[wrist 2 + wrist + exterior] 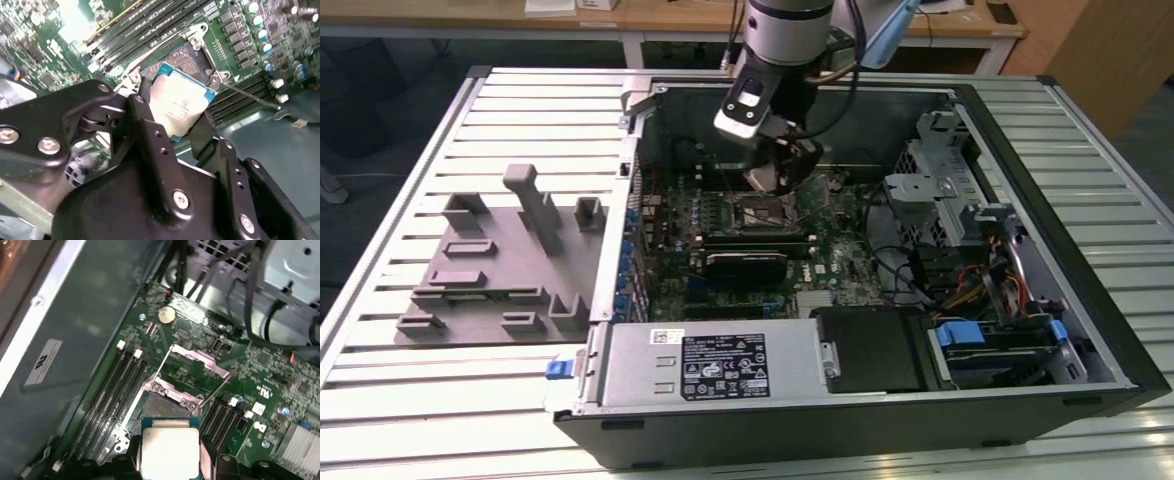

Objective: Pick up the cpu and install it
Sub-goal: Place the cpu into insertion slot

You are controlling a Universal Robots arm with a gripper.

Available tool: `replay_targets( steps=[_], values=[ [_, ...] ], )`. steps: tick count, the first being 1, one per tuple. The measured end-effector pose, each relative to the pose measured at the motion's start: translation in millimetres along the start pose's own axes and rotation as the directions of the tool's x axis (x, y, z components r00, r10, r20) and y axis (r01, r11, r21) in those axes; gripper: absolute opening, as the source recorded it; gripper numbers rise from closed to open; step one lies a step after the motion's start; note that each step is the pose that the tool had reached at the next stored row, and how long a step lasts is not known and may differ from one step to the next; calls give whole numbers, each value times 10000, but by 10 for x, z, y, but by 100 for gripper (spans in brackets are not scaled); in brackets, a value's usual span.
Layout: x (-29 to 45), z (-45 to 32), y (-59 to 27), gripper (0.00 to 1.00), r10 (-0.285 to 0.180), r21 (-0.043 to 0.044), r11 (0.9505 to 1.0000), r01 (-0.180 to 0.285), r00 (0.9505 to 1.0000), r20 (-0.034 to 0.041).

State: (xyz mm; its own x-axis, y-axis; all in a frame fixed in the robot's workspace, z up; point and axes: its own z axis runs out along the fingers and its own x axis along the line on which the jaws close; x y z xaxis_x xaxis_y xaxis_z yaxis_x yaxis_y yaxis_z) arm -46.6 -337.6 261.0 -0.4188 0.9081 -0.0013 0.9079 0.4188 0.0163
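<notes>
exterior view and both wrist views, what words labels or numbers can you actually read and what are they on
No text here can be quoted.
power supply label: dense print and marks, too small to read.
case wall sticker: one dark mark, blurred.
cpu top plate: faint print, too blurred to read.
motherboard white printing: too small to read.

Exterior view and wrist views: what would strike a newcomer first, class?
The silvery cpu, gripped in the black pincer, hovers over the open socket in both wrist views. In the exterior view the arm reaches into an open computer case, a grey fixture tray beside it.
</notes>
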Motion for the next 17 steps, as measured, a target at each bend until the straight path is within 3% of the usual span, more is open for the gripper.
replay_targets(
  steps=[5,9,13,17],
  values=[
    [0,3,0,54,868,1,9962,-868,9962,14],
    [0,6,0,54,1572,0,9876,-1572,9876,26],
    [0,11,0,54,2231,-2,9748,-2231,9748,37],
    [0,18,0,54,2891,-7,9573,-2891,9573,48]
  ],
)
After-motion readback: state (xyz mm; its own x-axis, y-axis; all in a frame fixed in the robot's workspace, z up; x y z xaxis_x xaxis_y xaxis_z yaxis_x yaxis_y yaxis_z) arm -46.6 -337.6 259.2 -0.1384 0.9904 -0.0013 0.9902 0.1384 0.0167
